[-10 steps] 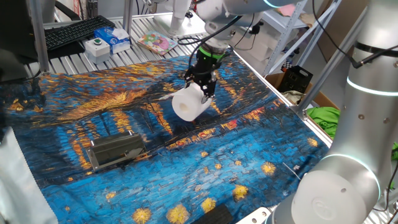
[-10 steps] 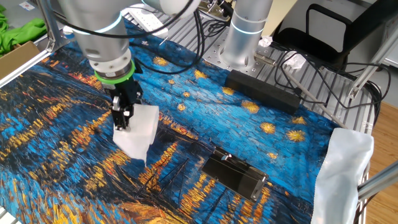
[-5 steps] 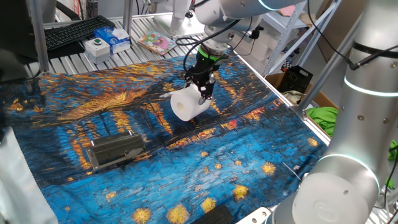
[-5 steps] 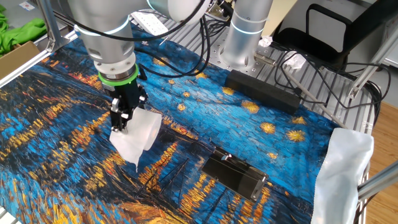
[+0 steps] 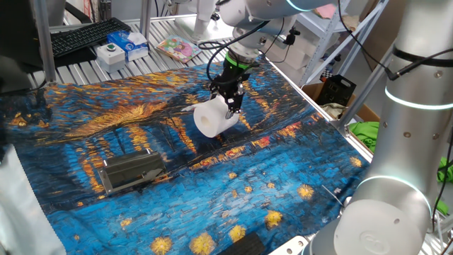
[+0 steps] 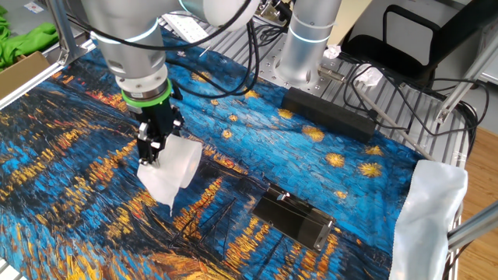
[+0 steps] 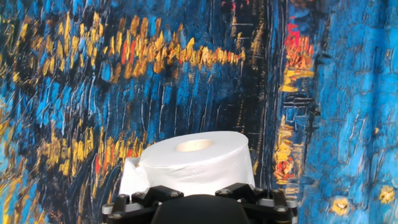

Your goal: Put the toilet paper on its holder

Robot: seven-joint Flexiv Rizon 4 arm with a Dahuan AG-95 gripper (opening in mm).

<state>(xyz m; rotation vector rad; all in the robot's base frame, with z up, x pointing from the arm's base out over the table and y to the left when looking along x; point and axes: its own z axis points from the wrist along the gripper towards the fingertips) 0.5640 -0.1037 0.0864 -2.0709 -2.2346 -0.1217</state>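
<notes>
**Roll in my grip above the painted cloth**

Toilet paper sits clamped between my fingers, lifted clear of the cloth that covers the table. My gripper is closed onto the upper edge of the roll, and the roll hangs just below and in front of it, one round face turned out toward one fixed view. From the other fixed view the toilet paper shows as a white mass below my gripper, with a loose sheet end trailing down to a point beneath it. In the hand view the toilet paper fills the near bottom of the picture, its hollow core facing up toward me, and the black body of my gripper shows along the bottom edge, tight against the paper.

The holder lies flat on the cloth, well apart from the roll, to the left and nearer in one fixed view. In the other fixed view the holder lies to the right and nearer than the roll, also on the cloth.

At the far left edge, off the cloth, a keyboard and a white button box rest on the metal tabletop.
</notes>
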